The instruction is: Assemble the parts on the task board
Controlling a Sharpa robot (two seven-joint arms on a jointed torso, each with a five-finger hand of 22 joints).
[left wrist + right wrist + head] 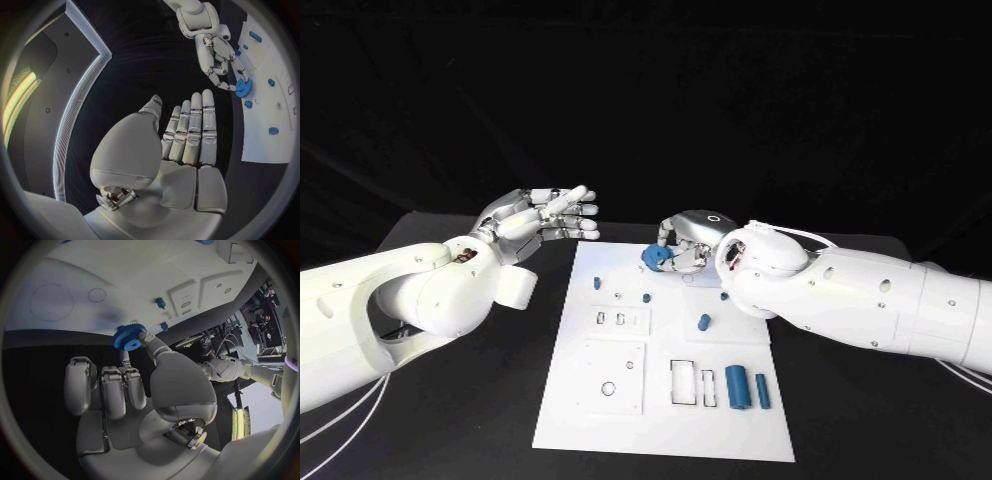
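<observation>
While the left hand point(538, 222) hovers open and empty beside the board point(589, 400), the right hand point(687, 240) pinches a blue gear point(128, 337) at its fingertips, probably light, stiff, best held by its toothed rim.

Blue gear point(129, 337), white task board point(625, 400), black table point(459, 420)

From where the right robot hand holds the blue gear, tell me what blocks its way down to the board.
Nothing visible does. The right robot hand pinches the blue gear at the task board's far edge; the small pegs stand off to one side.
</observation>
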